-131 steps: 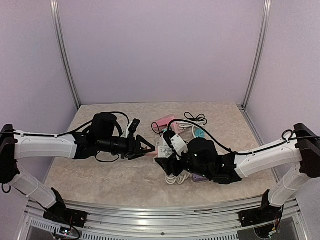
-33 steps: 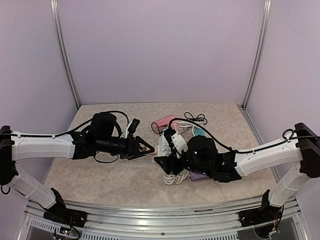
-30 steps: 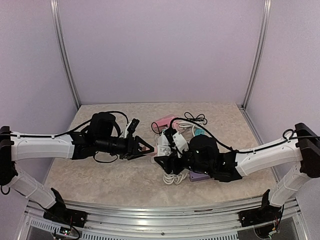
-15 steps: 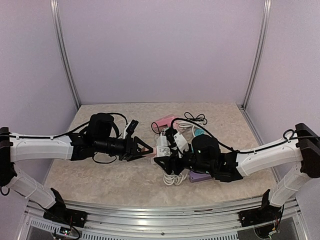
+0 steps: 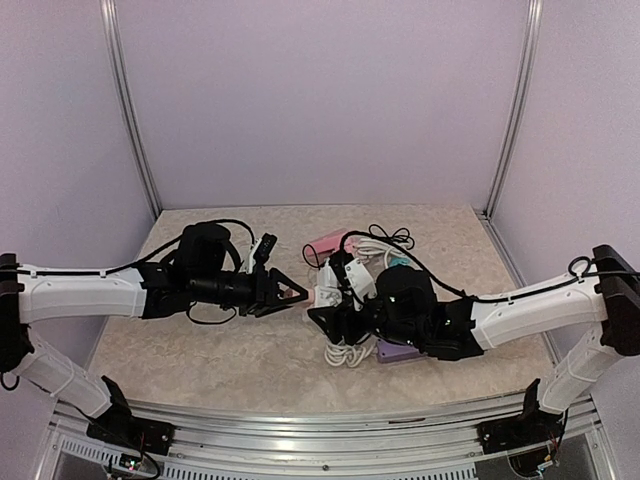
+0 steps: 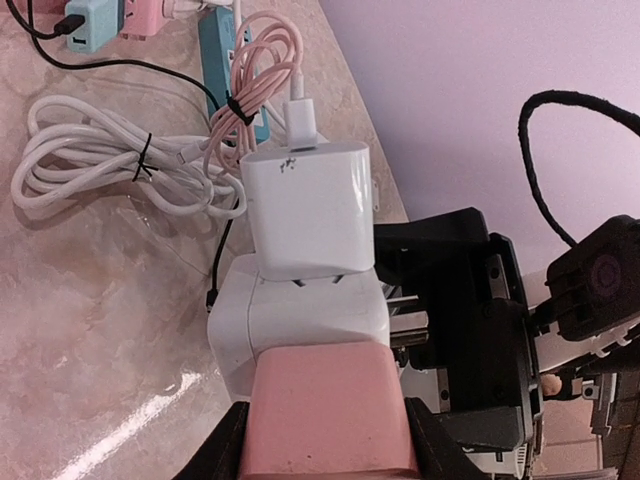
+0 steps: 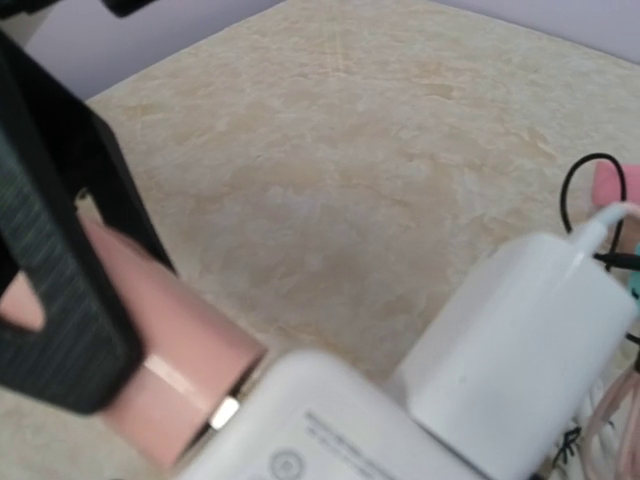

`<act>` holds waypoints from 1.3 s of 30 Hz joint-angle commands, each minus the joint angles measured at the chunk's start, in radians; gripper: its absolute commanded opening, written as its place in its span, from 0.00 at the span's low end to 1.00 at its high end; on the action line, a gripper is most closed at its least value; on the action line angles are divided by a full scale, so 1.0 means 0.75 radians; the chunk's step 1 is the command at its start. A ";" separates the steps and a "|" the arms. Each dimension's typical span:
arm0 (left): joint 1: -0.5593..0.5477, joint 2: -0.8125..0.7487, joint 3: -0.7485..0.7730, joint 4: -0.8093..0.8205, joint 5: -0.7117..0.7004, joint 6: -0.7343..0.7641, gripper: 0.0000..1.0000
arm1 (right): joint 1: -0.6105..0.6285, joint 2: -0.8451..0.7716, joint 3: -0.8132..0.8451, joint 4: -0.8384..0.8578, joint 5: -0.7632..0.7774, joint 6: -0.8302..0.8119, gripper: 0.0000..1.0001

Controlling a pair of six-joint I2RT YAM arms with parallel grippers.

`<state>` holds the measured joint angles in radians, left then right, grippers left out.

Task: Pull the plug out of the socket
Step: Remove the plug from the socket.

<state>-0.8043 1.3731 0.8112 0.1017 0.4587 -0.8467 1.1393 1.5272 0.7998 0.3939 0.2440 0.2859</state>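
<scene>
A pink plug [image 6: 325, 410] sits in a white socket cube [image 6: 300, 320], and my left gripper [image 6: 325, 445] is shut on the plug, one black finger on each side. A white charger [image 6: 310, 215] is plugged into the cube's far face. In the right wrist view a bright metal prong shows in a narrow gap between the pink plug [image 7: 170, 370] and the socket cube [image 7: 330, 430]. Seen from above, my left gripper [image 5: 288, 293] and right gripper [image 5: 328, 312] meet at mid-table, the right one shut on the socket cube [image 5: 328, 290]. Its own fingers are hidden in the right wrist view.
Behind the grippers lie a pink power strip [image 5: 325, 245], a teal strip [image 5: 397, 265] and a black cable [image 5: 390, 235]. A coiled white cable [image 5: 345, 352] and a purple block [image 5: 397, 352] lie under the right arm. Lilac walls enclose the table.
The right arm has carried the socket cube slightly towards the back of the table. The left gripper has kept its hold on the pink plug and barely moved.
</scene>
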 commanded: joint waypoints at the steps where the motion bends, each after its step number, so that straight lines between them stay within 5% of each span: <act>1: -0.007 0.010 0.042 -0.093 -0.037 0.069 0.15 | -0.010 -0.007 0.097 0.049 0.161 0.043 0.00; 14: -0.011 0.030 0.089 -0.209 -0.080 0.112 0.15 | 0.017 0.062 0.181 -0.098 0.274 -0.039 0.00; 28: 0.067 -0.002 0.030 -0.146 0.103 0.120 0.15 | 0.019 0.001 0.065 0.089 -0.065 -0.107 0.00; 39: 0.108 -0.030 -0.002 -0.186 0.125 0.135 0.15 | 0.017 -0.020 0.038 0.139 -0.119 -0.105 0.00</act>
<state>-0.7509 1.3808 0.8341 -0.0097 0.5529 -0.7799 1.1534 1.5745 0.8307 0.3805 0.2058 0.2222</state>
